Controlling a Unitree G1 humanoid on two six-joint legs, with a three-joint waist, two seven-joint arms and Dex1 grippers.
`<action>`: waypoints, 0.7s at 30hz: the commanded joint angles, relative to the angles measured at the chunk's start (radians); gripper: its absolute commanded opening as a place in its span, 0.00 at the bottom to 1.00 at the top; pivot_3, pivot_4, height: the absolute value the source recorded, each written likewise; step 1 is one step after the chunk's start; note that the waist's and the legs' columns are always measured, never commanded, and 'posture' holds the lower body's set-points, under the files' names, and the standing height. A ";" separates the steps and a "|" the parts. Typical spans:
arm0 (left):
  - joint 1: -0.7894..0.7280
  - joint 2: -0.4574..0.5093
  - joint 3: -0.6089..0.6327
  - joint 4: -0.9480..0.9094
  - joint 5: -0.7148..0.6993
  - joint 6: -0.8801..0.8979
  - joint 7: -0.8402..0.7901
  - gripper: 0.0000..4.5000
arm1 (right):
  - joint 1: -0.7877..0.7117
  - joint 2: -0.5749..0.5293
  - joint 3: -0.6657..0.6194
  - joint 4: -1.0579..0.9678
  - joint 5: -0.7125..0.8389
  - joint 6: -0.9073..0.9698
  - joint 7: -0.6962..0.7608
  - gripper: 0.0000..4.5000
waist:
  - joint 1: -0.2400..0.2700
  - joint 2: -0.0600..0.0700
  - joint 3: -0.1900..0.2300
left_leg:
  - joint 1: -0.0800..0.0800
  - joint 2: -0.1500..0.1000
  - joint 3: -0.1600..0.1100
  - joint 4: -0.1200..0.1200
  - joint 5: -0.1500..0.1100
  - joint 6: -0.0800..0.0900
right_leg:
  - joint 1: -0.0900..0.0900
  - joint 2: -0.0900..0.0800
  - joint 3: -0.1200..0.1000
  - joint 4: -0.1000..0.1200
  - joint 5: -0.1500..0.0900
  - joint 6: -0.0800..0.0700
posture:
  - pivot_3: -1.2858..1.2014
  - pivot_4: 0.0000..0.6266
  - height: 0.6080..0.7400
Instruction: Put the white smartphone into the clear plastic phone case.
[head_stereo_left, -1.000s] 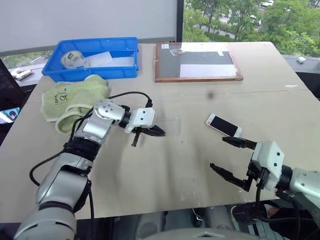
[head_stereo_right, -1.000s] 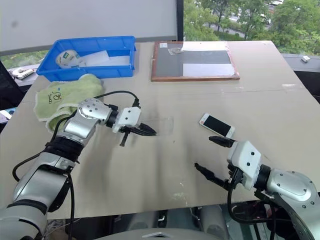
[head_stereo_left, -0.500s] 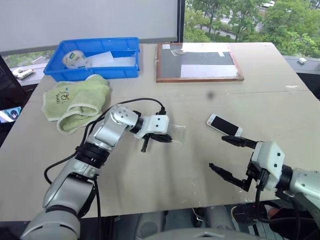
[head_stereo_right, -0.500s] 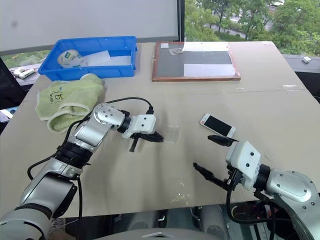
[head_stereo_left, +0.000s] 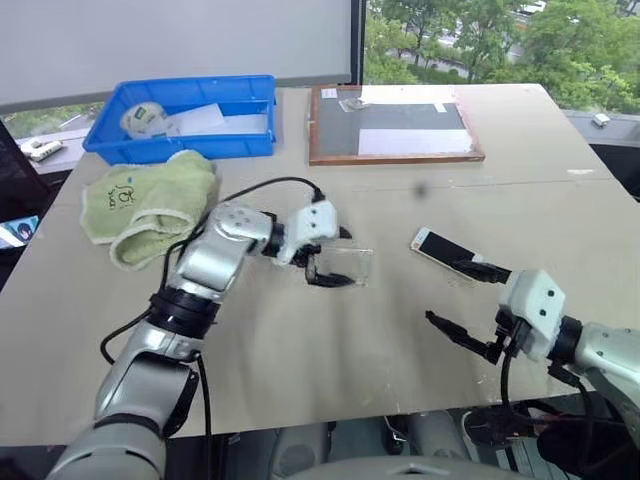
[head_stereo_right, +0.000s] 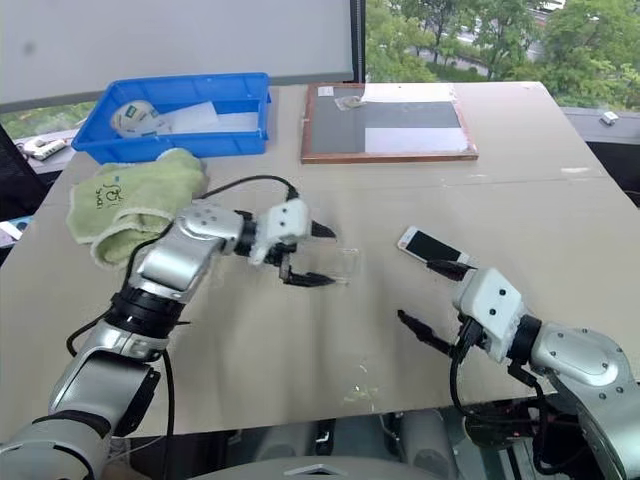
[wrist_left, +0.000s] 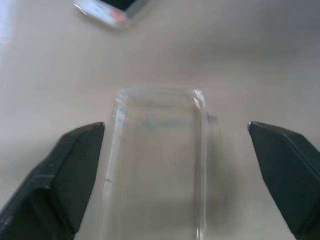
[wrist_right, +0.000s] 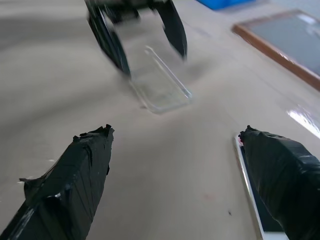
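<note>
The left gripper (head_stereo_left: 331, 258) was pinched tight on the clear plastic phone case (head_stereo_left: 345, 267) a second ago. Now its two black fingers are spread wide, and the case lies flat on the table (head_stereo_left: 330, 350) between them, let go. The left arm has also reached further toward the middle, and the case has come along with it.

Nearest of all, the right gripper (head_stereo_left: 468, 305) hangs over the table with its fingers wide apart, holding nothing. One fingertip is just beside the white smartphone (head_stereo_left: 443, 250), right at its near end. The phone lies flat, screen up, near the case but not touching it.

Further back sit a green towel (head_stereo_left: 145, 203), a blue bin (head_stereo_left: 185, 115) with a roll of tape (head_stereo_left: 147, 120) in it, and a framed dark board (head_stereo_left: 393, 122).

What could go wrong? The phone is thin and flat, so the right fingers might slide over it and push it away. The case is light and slippery, so a bump from the left fingers could knock it crooked.
</note>
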 joint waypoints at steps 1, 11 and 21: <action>0.066 -0.016 0.145 -0.131 -0.153 0.076 0.059 0.99 | -0.065 0.002 -0.017 0.065 -0.011 0.078 -0.056 1.00 | -0.005 0.000 0.000 | 0.000 0.000 0.000 0.000 0.000 0.000 | 0.000 0.000 0.000 0.000 0.000 0.000 | 0.52 0.24 1.00; 0.309 0.079 0.322 -0.373 -0.422 0.165 0.028 0.99 | -0.285 0.004 0.098 0.376 -0.086 0.103 -0.013 1.00 | -0.013 0.000 0.000 | 0.001 0.000 0.001 -0.001 0.000 0.000 | 0.000 0.001 0.001 0.001 0.000 0.000 | 0.52 0.24 1.00; 0.466 0.124 0.371 -0.461 -0.462 0.159 0.101 0.99 | -0.519 0.091 0.201 0.733 -0.156 0.063 0.040 1.00 | -0.013 0.001 0.001 | 0.001 -0.001 0.001 -0.001 0.000 0.000 | -0.001 0.001 0.003 0.001 0.000 0.000 | 0.52 0.24 1.00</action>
